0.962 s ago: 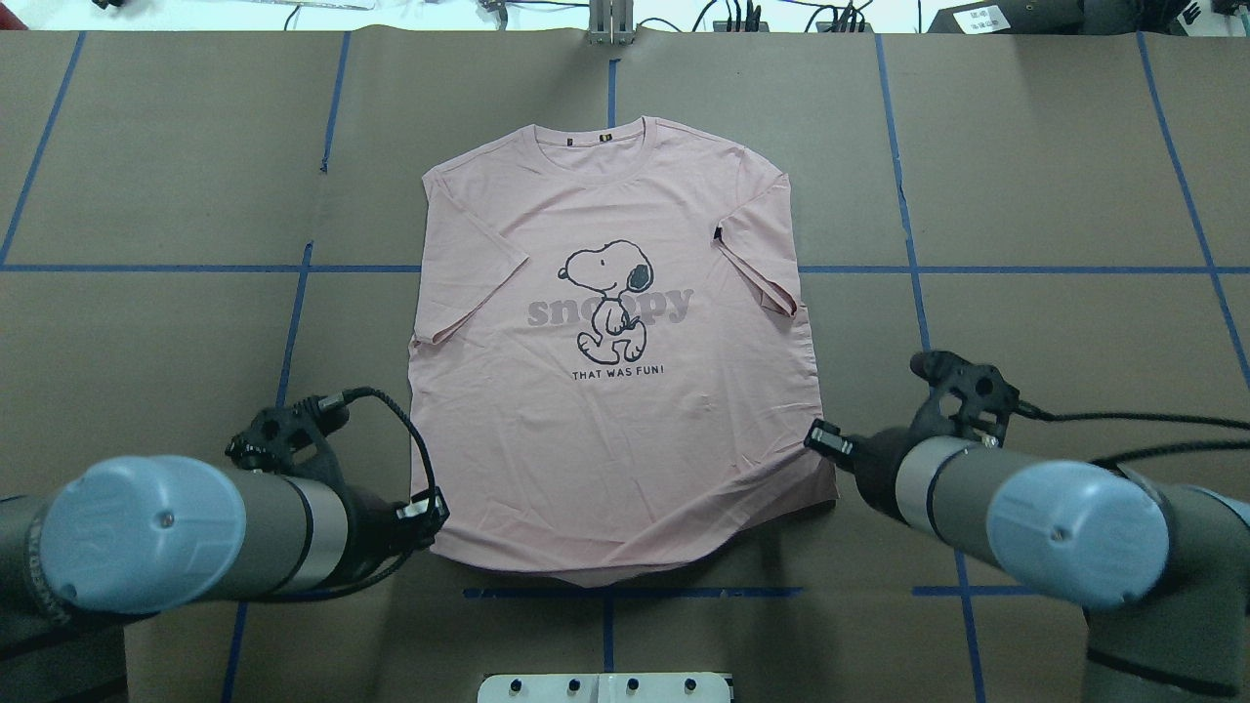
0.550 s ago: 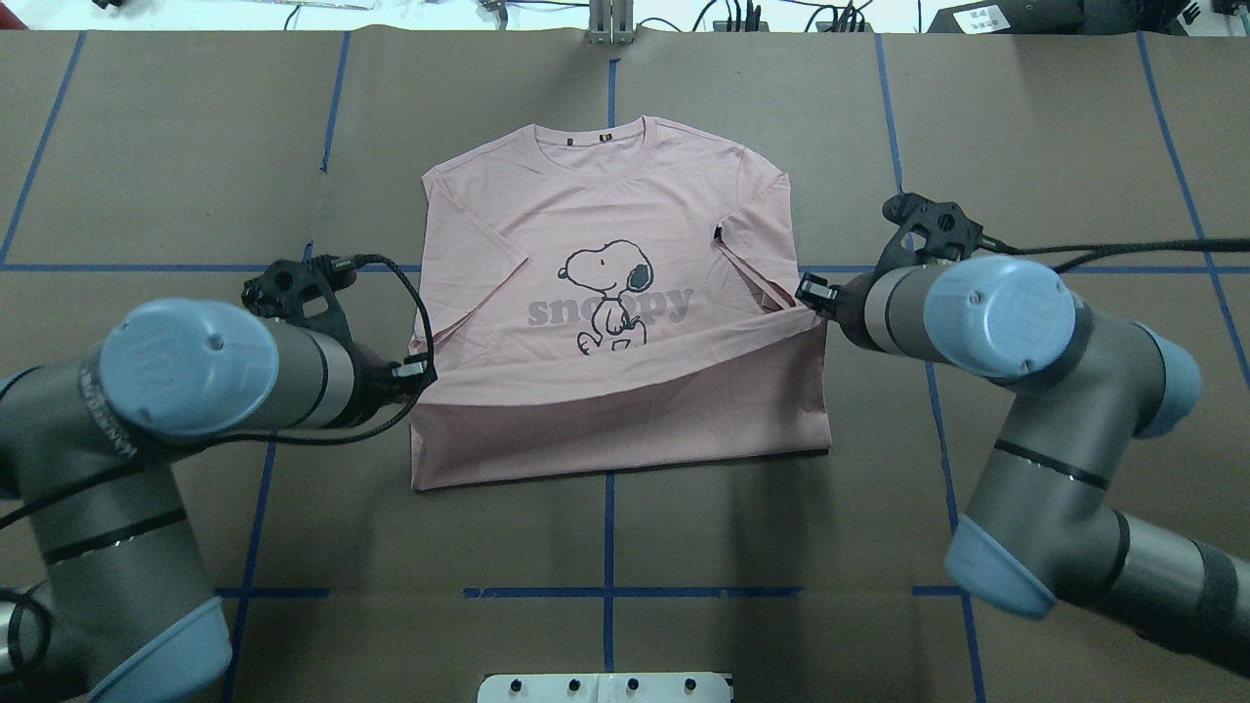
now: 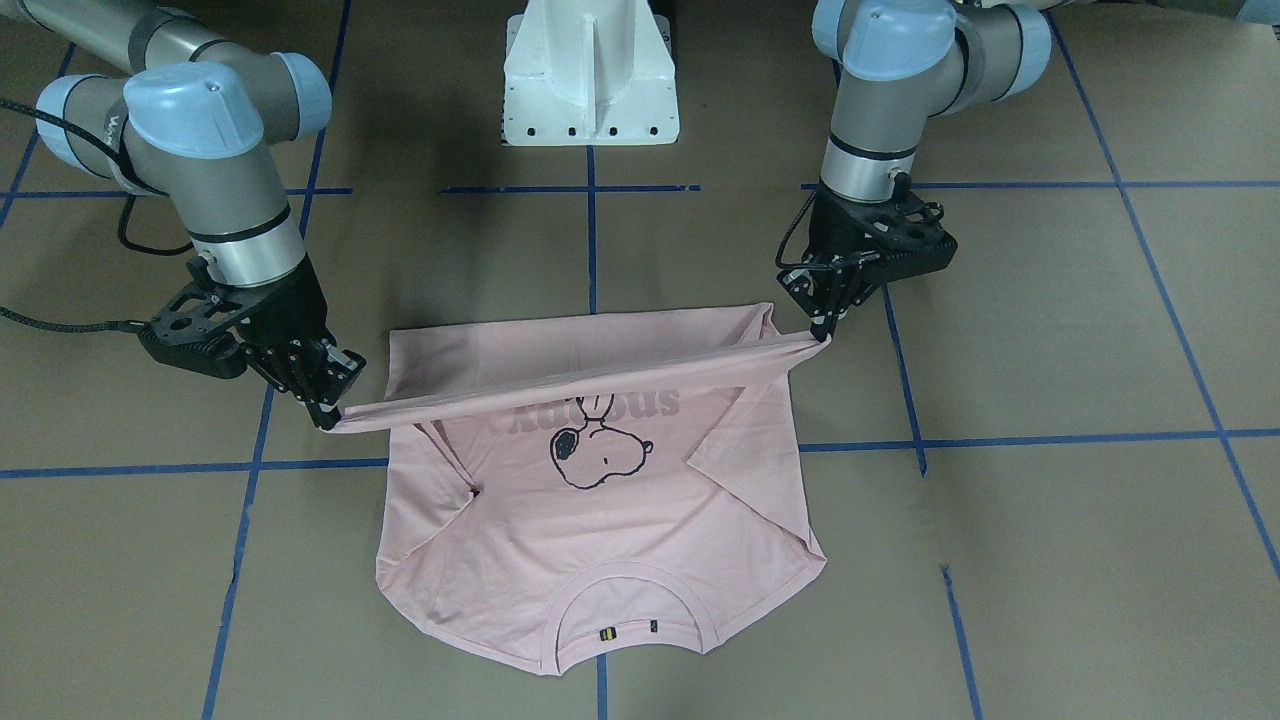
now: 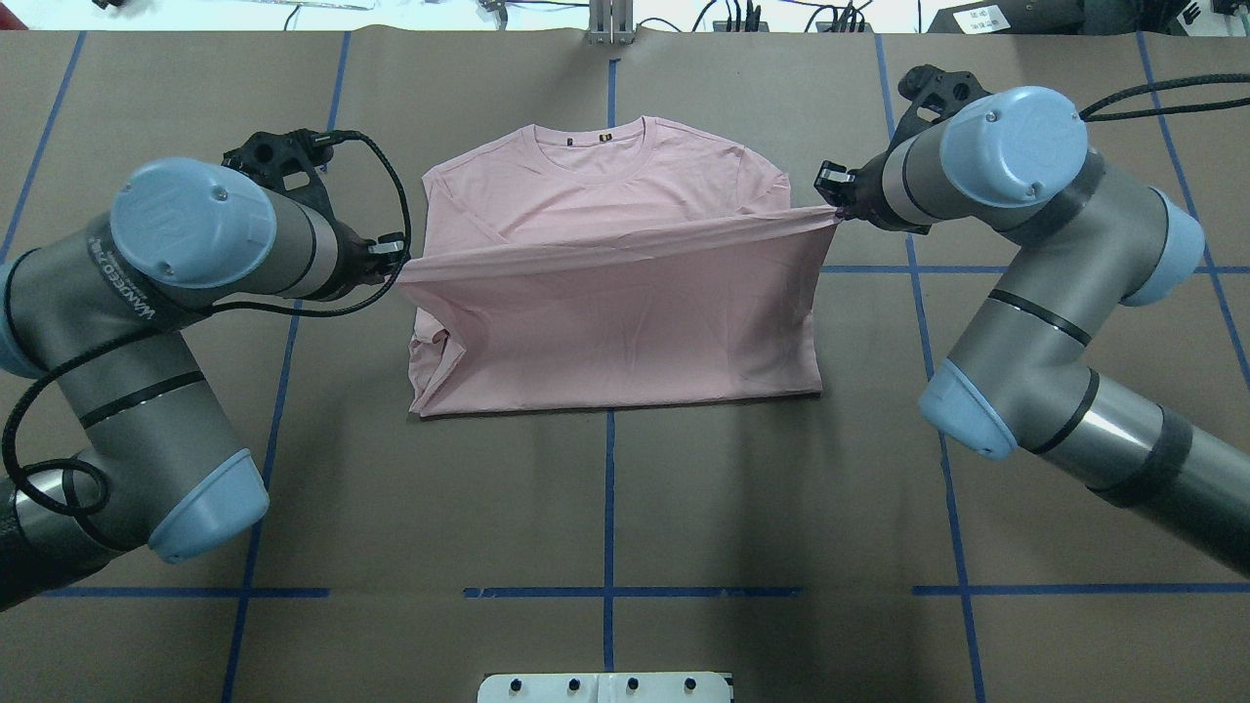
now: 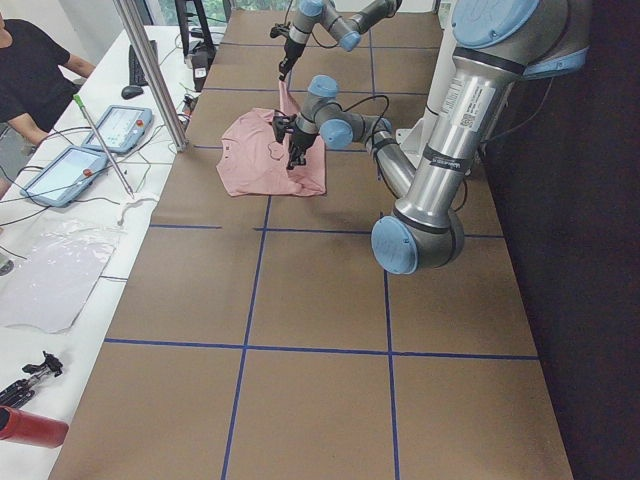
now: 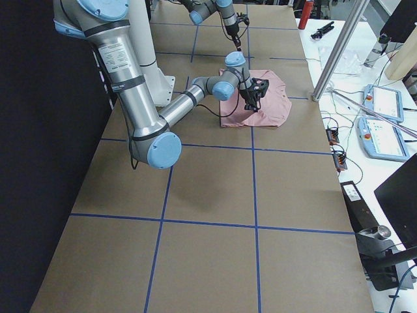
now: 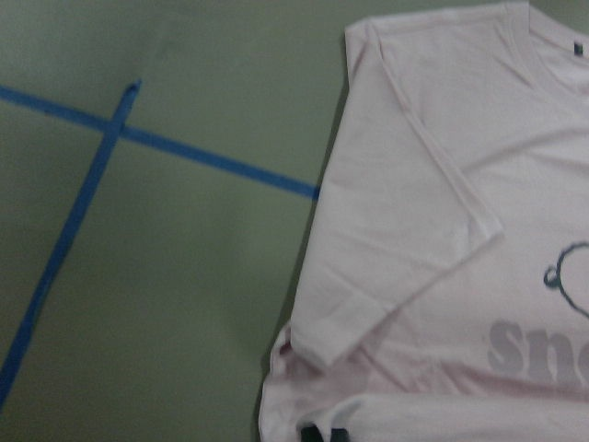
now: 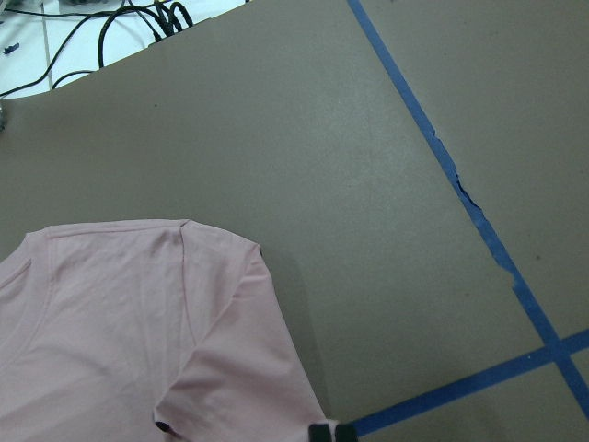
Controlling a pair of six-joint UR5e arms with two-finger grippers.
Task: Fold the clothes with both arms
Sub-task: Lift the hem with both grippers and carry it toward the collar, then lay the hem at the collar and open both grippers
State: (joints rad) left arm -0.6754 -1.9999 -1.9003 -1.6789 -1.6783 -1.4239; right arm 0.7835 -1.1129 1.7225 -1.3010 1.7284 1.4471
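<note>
Where lifted, pink T-shirt [image 4: 625,322] shows plain back.

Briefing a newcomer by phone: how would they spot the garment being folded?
On the brown table with blue tape lines, look between the left arm and the right arm. The pink T-shirt lies there, its hem held up taut in both arms' jaws. It is the only cloth there.

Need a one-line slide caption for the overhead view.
Left gripper and right gripper hold the pink T-shirt's hem taut, lifted halfway over toward the collar.
</note>
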